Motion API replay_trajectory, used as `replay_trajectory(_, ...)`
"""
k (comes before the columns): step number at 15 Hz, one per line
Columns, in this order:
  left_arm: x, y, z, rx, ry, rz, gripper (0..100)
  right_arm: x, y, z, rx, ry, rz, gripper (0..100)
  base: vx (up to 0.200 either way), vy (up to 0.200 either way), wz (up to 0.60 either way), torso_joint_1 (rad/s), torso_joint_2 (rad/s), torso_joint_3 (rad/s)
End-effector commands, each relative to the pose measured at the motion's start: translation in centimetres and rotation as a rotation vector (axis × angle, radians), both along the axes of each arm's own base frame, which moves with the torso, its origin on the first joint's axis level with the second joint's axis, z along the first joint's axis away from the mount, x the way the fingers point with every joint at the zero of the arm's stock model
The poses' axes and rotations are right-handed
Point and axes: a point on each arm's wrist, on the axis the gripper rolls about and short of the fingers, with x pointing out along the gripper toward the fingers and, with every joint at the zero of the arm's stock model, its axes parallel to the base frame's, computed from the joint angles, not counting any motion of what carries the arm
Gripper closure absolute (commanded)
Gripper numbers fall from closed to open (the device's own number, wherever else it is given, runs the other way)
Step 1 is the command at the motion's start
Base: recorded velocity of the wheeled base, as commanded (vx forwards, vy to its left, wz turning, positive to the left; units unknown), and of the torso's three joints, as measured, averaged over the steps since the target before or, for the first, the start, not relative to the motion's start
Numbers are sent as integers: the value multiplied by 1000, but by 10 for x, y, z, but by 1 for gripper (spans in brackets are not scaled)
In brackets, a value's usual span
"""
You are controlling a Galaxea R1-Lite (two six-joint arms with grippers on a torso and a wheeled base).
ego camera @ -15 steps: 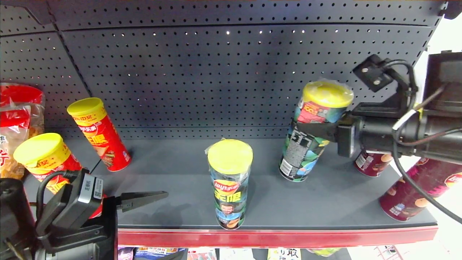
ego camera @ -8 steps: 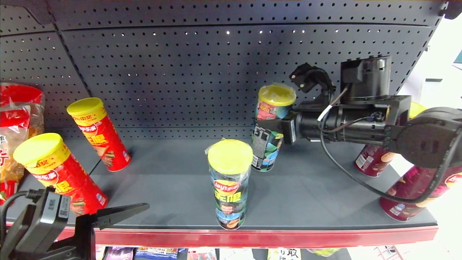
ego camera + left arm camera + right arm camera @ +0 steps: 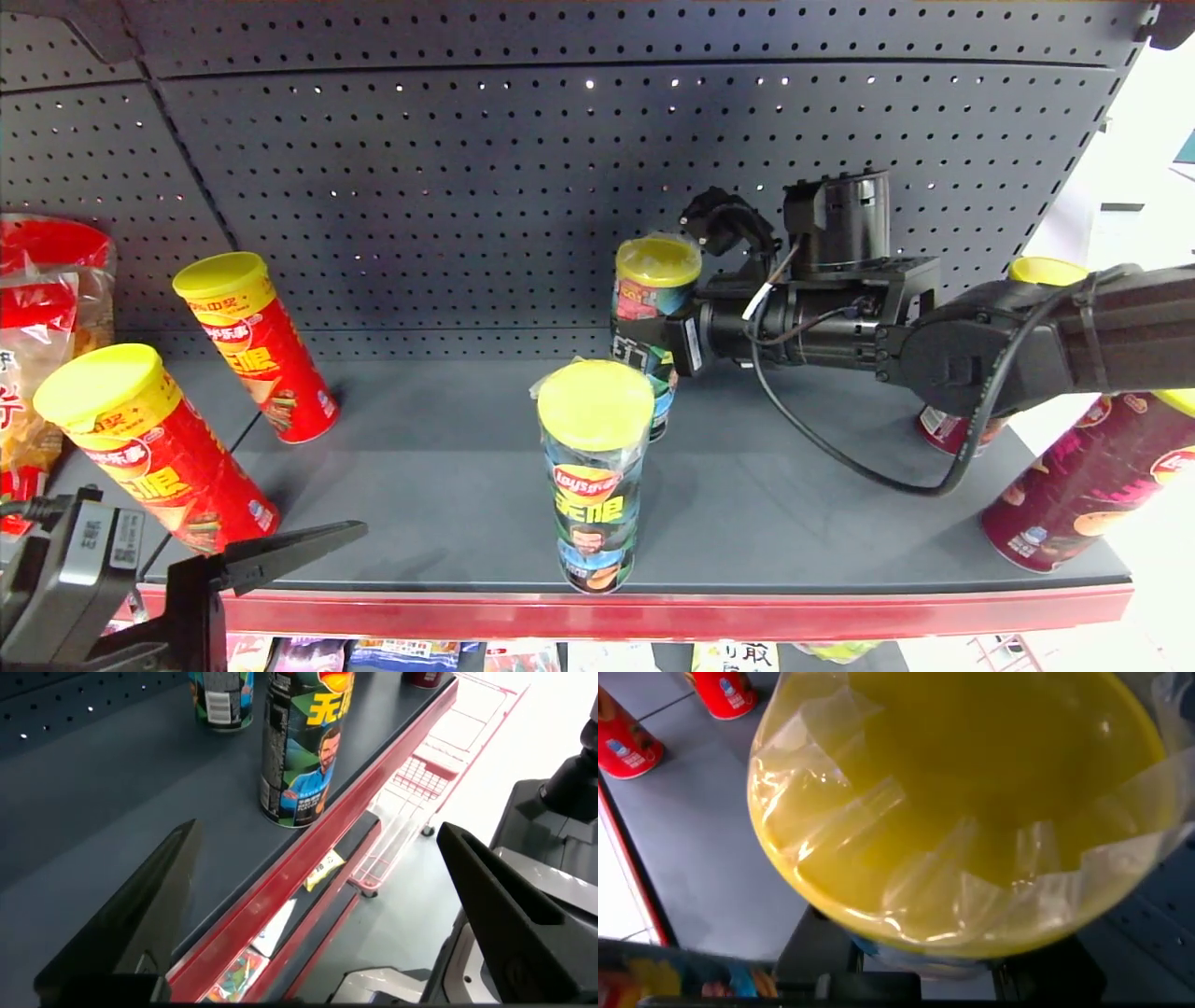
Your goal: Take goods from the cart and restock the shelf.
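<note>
The right pincer is clenched on a yellow-lidded chip can, holding it upright at the back of the shelf, just behind a matching can that stands at the front edge. The held can's base sits at or just above the shelf board, and I cannot tell whether it touches. The left pincer hangs low off the shelf's front left, jaws spread and empty. This can looks nearly placed — letting go and backing out remain. Red cans on the left and maroon cans on the right are already shelved. The cart stands below — its load is hidden, so how much restocking is left is unclear.
</note>
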Motion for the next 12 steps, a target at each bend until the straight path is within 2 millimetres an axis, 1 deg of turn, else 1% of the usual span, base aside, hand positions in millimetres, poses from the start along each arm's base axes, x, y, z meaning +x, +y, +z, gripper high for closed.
replay_trajectory(1,1,0,1,-2,-3,4,0,2,4,-2,-2,2,6,100,0,0,0,0,0,0)
replay_trajectory(8,2,0,2,-3,-7,3,0,-2,7,-6,-11,15,16,100,0,0,0,0,0,0)
replay_trajectory(9,2,0,2,-3,-7,3,0,-3,6,-7,-14,19,17,0,0,0,0,0,0,0)
replay_trajectory(12,2,-1,2,-3,-6,3,0,-7,7,-8,-3,9,17,0,0,0,0,0,0,0)
